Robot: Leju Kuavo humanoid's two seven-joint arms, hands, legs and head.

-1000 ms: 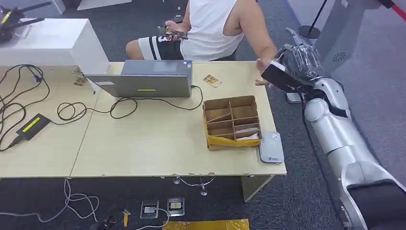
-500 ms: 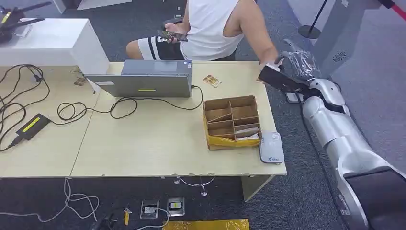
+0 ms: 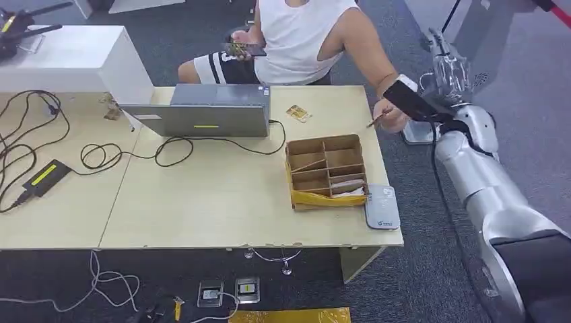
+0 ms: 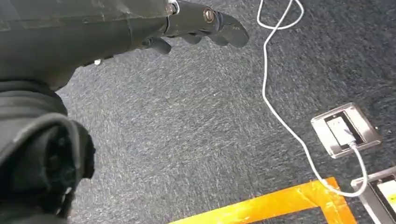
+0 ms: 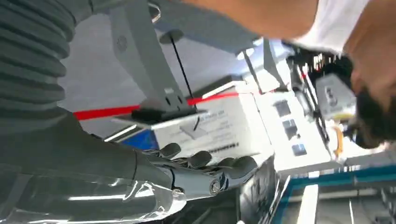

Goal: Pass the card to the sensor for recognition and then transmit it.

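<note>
In the head view you see the robot's right hand (image 3: 450,67) raised at the upper right of the frame, beyond the right edge of the pale wooden table (image 3: 202,202), its fingers spread and holding nothing. Just left of it, the seated person's hand (image 3: 394,116) holds a thin brown card (image 3: 379,119) over the table's far right corner. I judge the hand-over finished: the card sits with the person, not the robot. The flat grey card sensor (image 3: 382,207) lies at the table's near right edge, touching the brown cardboard divided tray (image 3: 326,169), which holds more cards in its compartments. A grey laptop (image 3: 205,114) sits upper centre with black cables (image 3: 40,134) trailing left.

In the left wrist view, the robot's left hand (image 4: 196,28) hangs at the top of the frame above dark grey carpet (image 4: 187,140), fingers loosely extended and empty. A white cable (image 4: 280,116) runs to a metal floor socket (image 4: 345,128) at the right, with orange tape (image 4: 261,207) along the bottom.

In the right wrist view, the right hand fills the lower middle, fingertips (image 5: 233,165) extended, nothing between them.

For your next move, I would bring the right arm back down toward the tray for another card.
</note>
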